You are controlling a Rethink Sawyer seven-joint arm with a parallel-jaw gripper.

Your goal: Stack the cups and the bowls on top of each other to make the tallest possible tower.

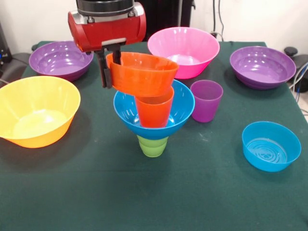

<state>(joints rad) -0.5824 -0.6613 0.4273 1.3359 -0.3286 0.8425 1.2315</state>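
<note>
Currently, front view only
fingers: gripper point(109, 67) has its dark fingers pinching the left rim of the small orange bowl point(142, 73), one finger inside the rim, one outside
small orange bowl: tilted, held above the orange cup point(154, 111), not resting on it
orange cup: upright inside the medium blue bowl point(180, 103)
medium blue bowl: resting on the green cup point(153, 146), which stands on the counter point(144, 197)
tower: green cup, blue bowl, orange cup, bottom to top, mid-counter
purple cup point(206, 100): upright, just beside the tower on the picture's right, apart from it
yellow-orange bowl point(36, 110): picture left, near edge of the green cloth
pink bowl point(184, 50): behind the tower
purple bowls: one far left point(60, 59), one far right point(262, 66)
small blue bowl point(270, 146): picture right, alone, well apart from the tower
</note>
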